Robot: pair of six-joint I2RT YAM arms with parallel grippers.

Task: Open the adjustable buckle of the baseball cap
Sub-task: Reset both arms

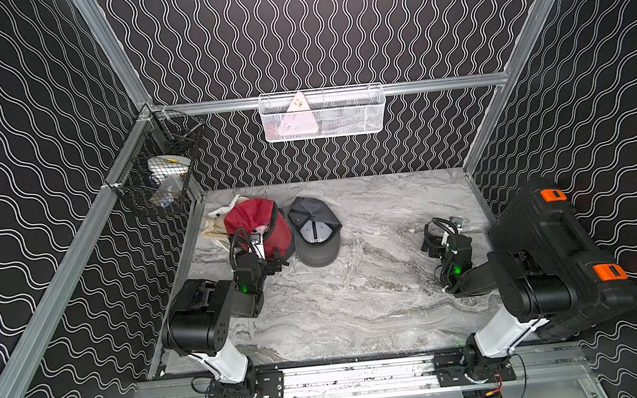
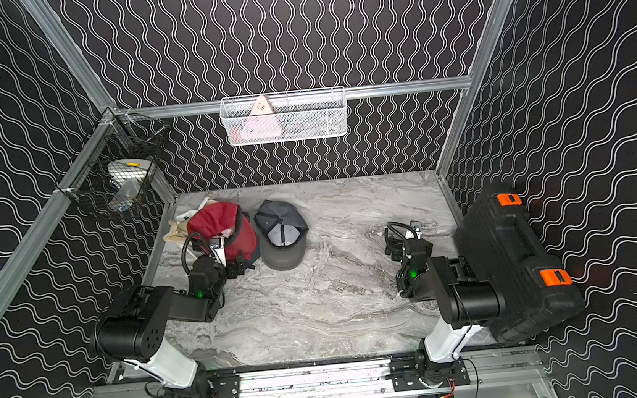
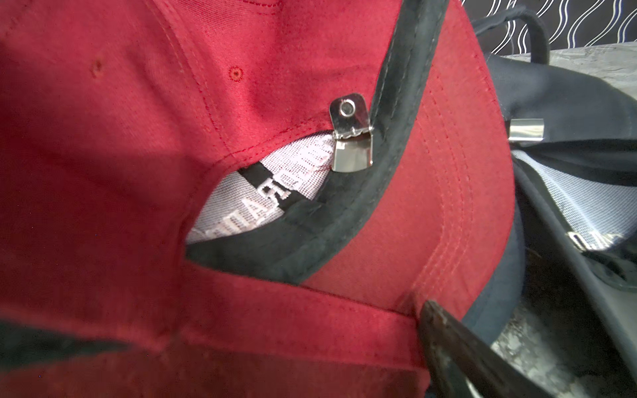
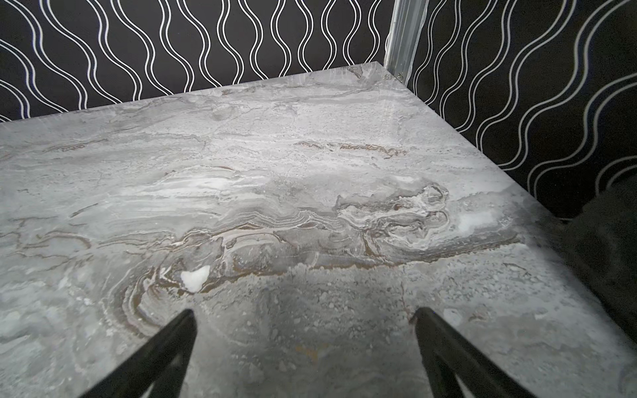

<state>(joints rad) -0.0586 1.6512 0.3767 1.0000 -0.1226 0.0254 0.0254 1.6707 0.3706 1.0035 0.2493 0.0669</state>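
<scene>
Standing on the near rail point(image 1: 358, 375), both arms reach out over the marble-patterned tabletop point(image 1: 359, 303). The right gripper point(image 4: 305, 315) hangs low over bare marble with its two dark fingers spread wide and nothing between them. A black tool case point(image 1: 544, 242) with orange latches lies just beside that arm, at the table's right edge.

Farther in and to the left, the left gripper point(image 1: 275, 260) is pushed up against the rear of the red baseball cap point(image 1: 257, 225). In the left wrist view one dark finger point(image 3: 458, 351) shows beside the cap's red strap point(image 3: 310, 320), while red cloth hides its partner; the claw stands wide apart, pinching nothing that can be seen. The cap's metal buckle point(image 3: 351, 138) sits at the edge of the rear opening, against the dark sweatband, a toothed edge showing between its two plates.

A grey cap point(image 1: 315, 232) lies touching the red one on its right, inside up, with its own metal buckle point(image 3: 526, 129). Cream fabric point(image 1: 214, 226) lies behind the red cap, towards the far left corner. On the walls hang a black wire basket point(image 1: 163, 171) and, farthest, a white mesh basket point(image 1: 322, 114).
</scene>
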